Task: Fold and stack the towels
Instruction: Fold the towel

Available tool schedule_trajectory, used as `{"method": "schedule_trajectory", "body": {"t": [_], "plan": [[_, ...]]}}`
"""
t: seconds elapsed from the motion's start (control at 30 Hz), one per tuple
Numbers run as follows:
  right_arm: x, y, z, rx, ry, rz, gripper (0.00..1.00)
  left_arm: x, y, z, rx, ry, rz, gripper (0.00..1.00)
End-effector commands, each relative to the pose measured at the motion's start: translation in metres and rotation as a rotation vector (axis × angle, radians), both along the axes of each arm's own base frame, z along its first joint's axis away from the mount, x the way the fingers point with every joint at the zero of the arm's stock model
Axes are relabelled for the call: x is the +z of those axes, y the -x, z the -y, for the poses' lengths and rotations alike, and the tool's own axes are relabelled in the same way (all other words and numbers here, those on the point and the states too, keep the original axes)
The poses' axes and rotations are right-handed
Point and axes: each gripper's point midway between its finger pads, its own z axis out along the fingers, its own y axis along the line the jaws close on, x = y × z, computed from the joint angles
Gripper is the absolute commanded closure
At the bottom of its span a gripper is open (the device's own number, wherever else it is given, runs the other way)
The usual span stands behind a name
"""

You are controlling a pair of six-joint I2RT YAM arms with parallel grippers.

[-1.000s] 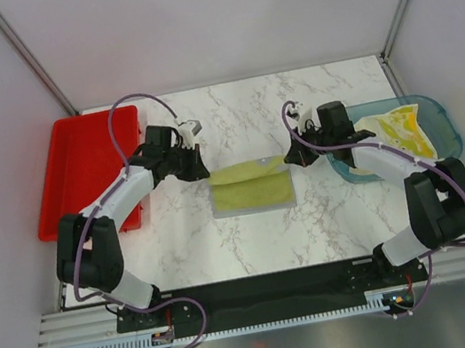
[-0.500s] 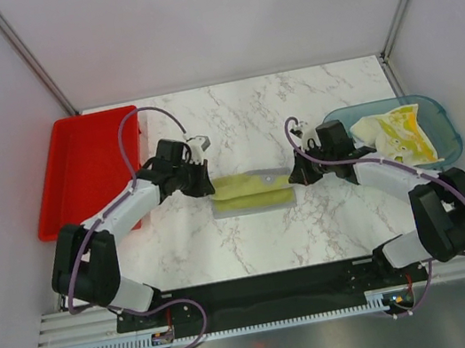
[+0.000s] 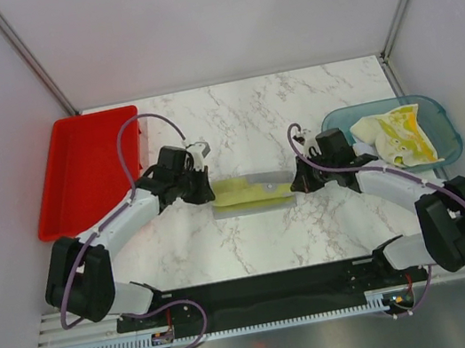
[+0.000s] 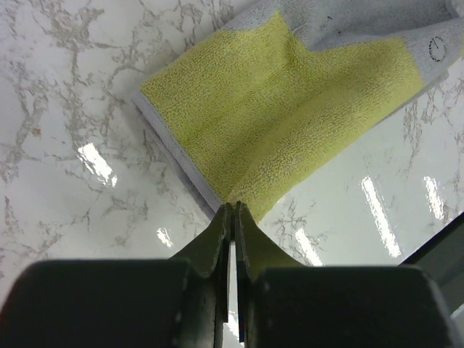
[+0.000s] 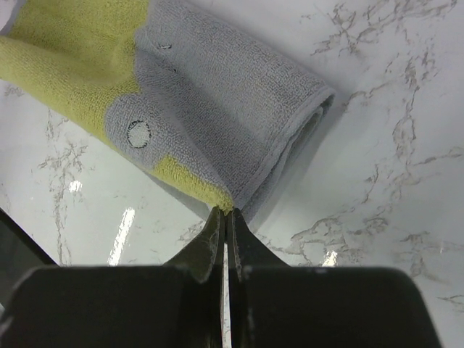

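At the middle of the table, your left gripper and right gripper pinch corners of the yellow-green towel mid-fold, while a crumpled towel waits unfolded in the teal bin.

Left arm, right arm: white link shells, black joints. Purple cable loops off each. Black base plate under both. Left gripper, right gripper: black, tapered fingers, matte finish.

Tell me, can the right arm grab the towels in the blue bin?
Probably not yet: the bin lies open right beside it, but the right pincer is shut on the green towel.
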Motion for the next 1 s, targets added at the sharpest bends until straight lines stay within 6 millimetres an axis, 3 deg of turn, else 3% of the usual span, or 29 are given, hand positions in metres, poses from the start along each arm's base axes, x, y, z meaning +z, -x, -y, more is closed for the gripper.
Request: {"method": "schedule_trajectory", "body": {"t": [0.0,0.23,0.27,0.3,0.37,0.47,0.5,0.57,0.67,0.8,0.97], "plan": [[-0.001,0.005,0.001,-0.037,-0.010,-0.017,0.99,-0.007,0.008,-0.001,0.051,-0.002,-0.042,0.92],[-0.010,0.012,0.002,-0.032,-0.016,-0.037,0.94,-0.022,0.018,0.003,0.046,-0.057,-0.076,0.90],[-0.010,0.013,0.002,-0.032,-0.017,-0.041,0.92,-0.024,0.019,0.002,0.045,-0.063,-0.083,0.88],[-0.010,0.013,0.001,-0.030,-0.021,-0.042,0.91,-0.024,0.020,0.001,0.045,-0.067,-0.085,0.79],[-0.008,0.014,-0.001,-0.029,-0.031,-0.045,0.84,-0.023,0.024,0.000,0.038,-0.088,-0.093,0.76],[0.001,0.016,-0.004,-0.026,-0.043,-0.047,0.75,-0.017,0.021,-0.008,0.060,-0.119,-0.062,0.72],[0.003,0.019,-0.004,-0.027,-0.048,-0.059,0.74,-0.016,0.020,-0.013,0.076,-0.142,-0.054,0.64],[0.014,0.019,-0.008,-0.033,-0.075,-0.062,0.68,-0.007,0.013,-0.018,0.117,-0.161,-0.025,0.60],[0.020,0.021,-0.005,-0.056,-0.069,-0.090,0.61,0.007,0.011,-0.011,0.126,-0.122,-0.017,0.54],[0.023,0.021,0.000,-0.090,-0.034,-0.131,0.60,0.023,0.007,0.002,0.206,-0.029,-0.044,0.54],[0.035,0.011,0.000,-0.129,-0.044,-0.102,0.60,0.020,0.006,0.001,0.263,-0.025,-0.081,0.48]]}}
